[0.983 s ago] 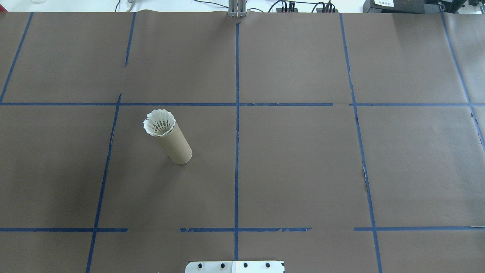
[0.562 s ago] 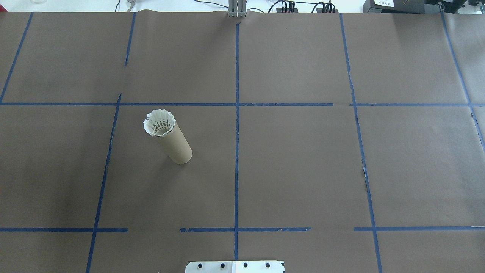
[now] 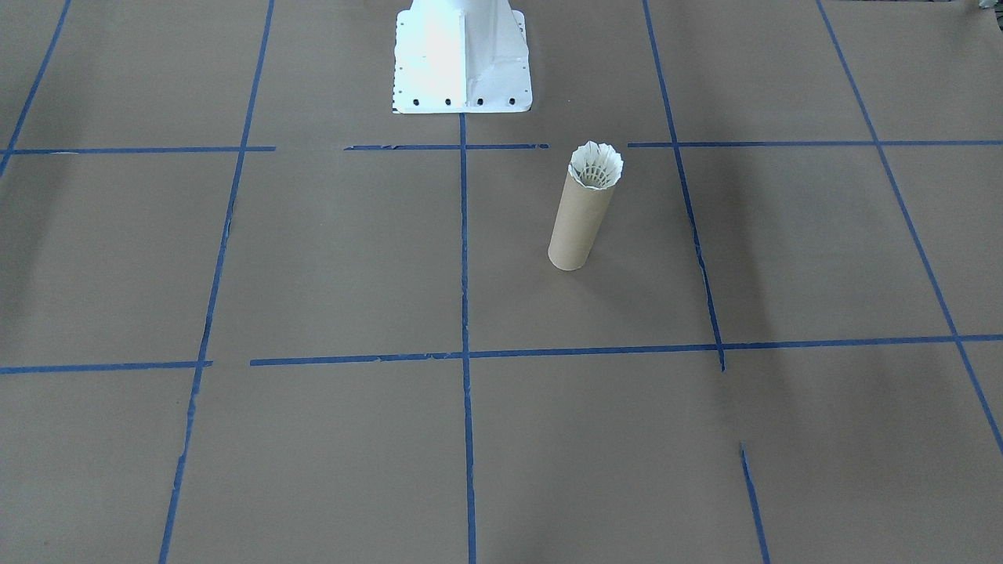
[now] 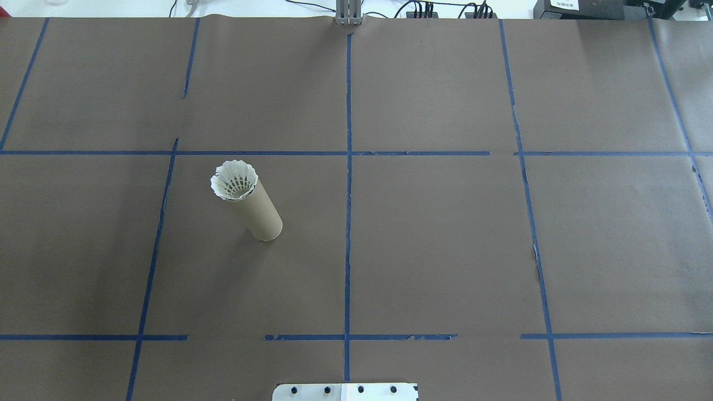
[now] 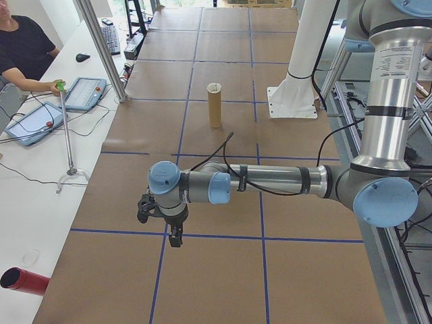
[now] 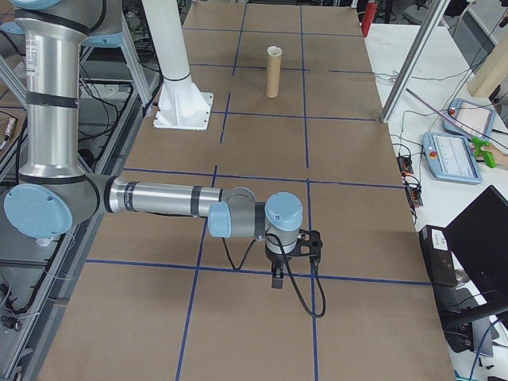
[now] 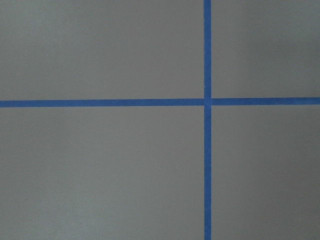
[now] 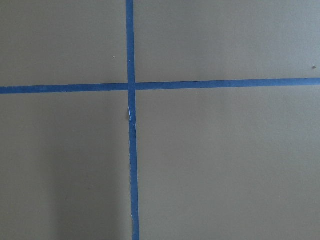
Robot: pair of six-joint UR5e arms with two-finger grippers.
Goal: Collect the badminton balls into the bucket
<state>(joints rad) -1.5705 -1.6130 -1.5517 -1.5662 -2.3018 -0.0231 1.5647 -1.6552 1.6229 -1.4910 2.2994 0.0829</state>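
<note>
Overhead exterior view shows the bucket, a narrow brown cardboard tube, standing upright on the brown paper table, left of the centre blue tape line and about midway between the near and far edges. Its long axis runs vertically, open mouth up. The shuttlecock sits in that mouth with its white feather skirt flaring upward just above the rim; its cork tip points down inside the tube and is hidden.

From the front-facing camera the tube stands a little in front of the white robot base and off to its side, apart from it.

Both arms are parked high over the table, well apart from the tube. The left gripper appears only in the left side camera and the right gripper only in the right side camera, both pointing down at tape crossings; whether either claw is open or closed cannot be told. A seated person is at the far side table.
</note>
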